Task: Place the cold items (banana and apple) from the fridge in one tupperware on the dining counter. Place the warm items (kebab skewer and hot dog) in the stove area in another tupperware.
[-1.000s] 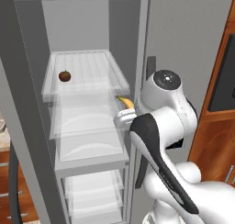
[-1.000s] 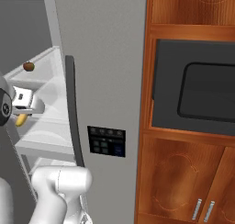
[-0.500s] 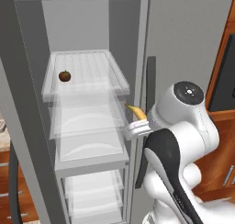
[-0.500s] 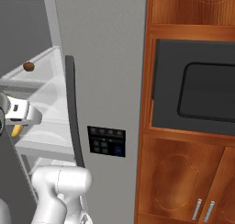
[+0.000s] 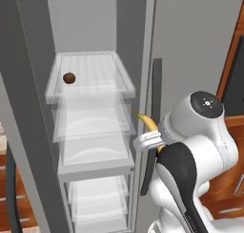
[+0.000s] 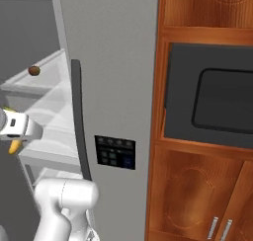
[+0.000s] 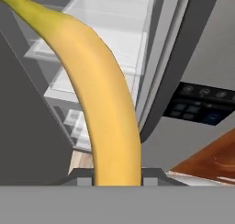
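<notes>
Your hand (image 5: 151,140): closed on the banana (image 5: 146,123), held just outside the open fridge (image 5: 100,31). Apple (image 5: 69,78): resting on the top clear shelf (image 5: 102,86) inside.

The banana (image 7: 98,99) runs up between the jaws, its tip cut off at the edge.
</notes>
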You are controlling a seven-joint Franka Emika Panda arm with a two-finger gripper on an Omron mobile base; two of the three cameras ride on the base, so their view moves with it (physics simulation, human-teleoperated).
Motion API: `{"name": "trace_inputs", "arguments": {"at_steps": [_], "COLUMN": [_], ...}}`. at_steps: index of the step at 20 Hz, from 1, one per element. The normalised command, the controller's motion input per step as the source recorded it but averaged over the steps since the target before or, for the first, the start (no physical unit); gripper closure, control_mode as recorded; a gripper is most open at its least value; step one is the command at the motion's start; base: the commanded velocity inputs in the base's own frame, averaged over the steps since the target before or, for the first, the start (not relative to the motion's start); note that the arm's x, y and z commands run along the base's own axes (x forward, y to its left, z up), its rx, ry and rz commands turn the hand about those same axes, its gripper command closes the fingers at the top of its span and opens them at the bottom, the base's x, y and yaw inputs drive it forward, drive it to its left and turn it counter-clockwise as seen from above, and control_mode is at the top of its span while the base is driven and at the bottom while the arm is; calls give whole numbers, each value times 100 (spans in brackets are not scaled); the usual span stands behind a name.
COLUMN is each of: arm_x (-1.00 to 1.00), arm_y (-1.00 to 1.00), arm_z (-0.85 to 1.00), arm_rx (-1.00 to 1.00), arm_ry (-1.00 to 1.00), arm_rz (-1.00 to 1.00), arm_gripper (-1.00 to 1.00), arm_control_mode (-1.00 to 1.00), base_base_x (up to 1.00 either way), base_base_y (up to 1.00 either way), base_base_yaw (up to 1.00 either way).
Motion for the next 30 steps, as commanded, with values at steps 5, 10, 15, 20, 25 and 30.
{"name": "trace_inputs", "arguments": {"at_steps": [5, 10, 15, 20, 25, 30], "arm_x": [0, 0, 0, 0, 0, 0], "arm_y": [0, 0, 0, 0, 0, 0], "arm_z": [0, 0, 0, 0, 0, 0], "arm_rx": [0, 0, 0, 0, 0, 0], "arm_ry": [0, 0, 0, 0, 0, 0], "arm_rz": [0, 0, 0, 0, 0, 0], "arm_gripper": [100, 100, 100, 100, 100, 100], "arm_control_mode": [100, 100, 100, 100, 100, 100], "base_base_x": [-35, -84, -94, -94, -79, -70], "base_base_y": [-46, -53, -23, -3, 0, 2], "base_base_yaw": [39, 38, 43, 60, 73, 82]}}
